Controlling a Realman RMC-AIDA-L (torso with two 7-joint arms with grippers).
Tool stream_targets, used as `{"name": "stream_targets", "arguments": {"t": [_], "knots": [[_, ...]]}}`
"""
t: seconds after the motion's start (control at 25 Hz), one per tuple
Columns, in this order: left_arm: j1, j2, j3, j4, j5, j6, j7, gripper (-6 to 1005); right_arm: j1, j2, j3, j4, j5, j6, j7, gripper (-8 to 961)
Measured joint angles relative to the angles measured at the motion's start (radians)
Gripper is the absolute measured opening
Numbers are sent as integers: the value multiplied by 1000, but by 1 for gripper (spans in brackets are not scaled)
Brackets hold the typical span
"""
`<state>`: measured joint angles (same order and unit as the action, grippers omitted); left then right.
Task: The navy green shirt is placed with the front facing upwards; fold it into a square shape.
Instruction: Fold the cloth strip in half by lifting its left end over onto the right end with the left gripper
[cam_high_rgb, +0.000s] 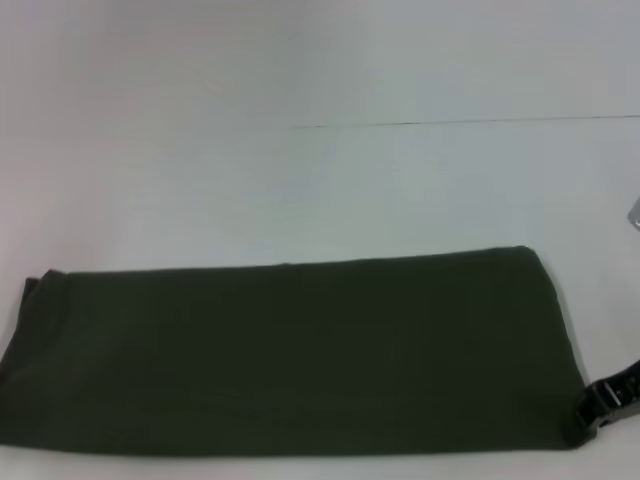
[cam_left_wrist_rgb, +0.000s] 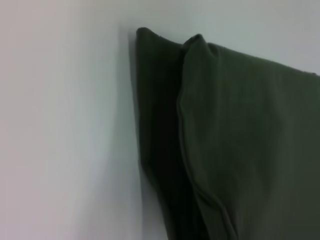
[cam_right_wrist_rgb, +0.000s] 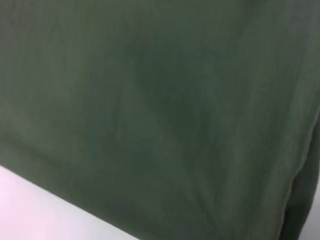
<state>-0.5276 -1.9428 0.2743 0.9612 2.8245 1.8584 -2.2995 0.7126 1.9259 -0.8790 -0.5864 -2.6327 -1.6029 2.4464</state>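
Folded navy green shirt (cam_high_rgb: 290, 355), no print showing, right gripper (cam_high_rgb: 612, 398) at its corner

We see the navy green shirt (cam_high_rgb: 290, 355) as plain dark olive, no print showing, on a white counter (cam_high_rgb: 300, 180); the right gripper (cam_high_rgb: 610, 400) is black.

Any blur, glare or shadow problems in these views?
Head view: soft focus, no glare, navy green shirt reads as a flat dark slab; right pincer at its near right corner. Left wrist view: layered edge casts a soft shadow on the table. Right wrist view: cloth fills it, blurred.
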Motion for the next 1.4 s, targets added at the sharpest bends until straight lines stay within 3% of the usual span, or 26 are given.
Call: {"name": "stream_targets", "arguments": {"t": [0.32, 0.76, 1.0, 1.08, 1.2, 1.4], "knots": [[9, -3, -5, 6, 13, 23, 8, 16, 3, 16, 17, -45, -19, -24, -7, 74], [4, -2, -6, -2, 8, 7, 9, 16, -2, 5, 51, -98, -21, -78, 14, 111], [8, -4, -4, -3, 12, 5, 7, 17, -2, -25, 131, -122, -14, -123, 6, 348], [8, -5, 0, -4, 16, 5, 5, 17, -2, -32, 185, -148, -9, -149, -8, 562], [7, -6, -1, -4, 15, 5, 1, 16, -2, -40, 258, -165, 11, -175, -38, 687], [8, -5, -20, 3, 11, 1, -16, 16, 7, -37, 272, -164, 36, -176, -59, 855]]}}
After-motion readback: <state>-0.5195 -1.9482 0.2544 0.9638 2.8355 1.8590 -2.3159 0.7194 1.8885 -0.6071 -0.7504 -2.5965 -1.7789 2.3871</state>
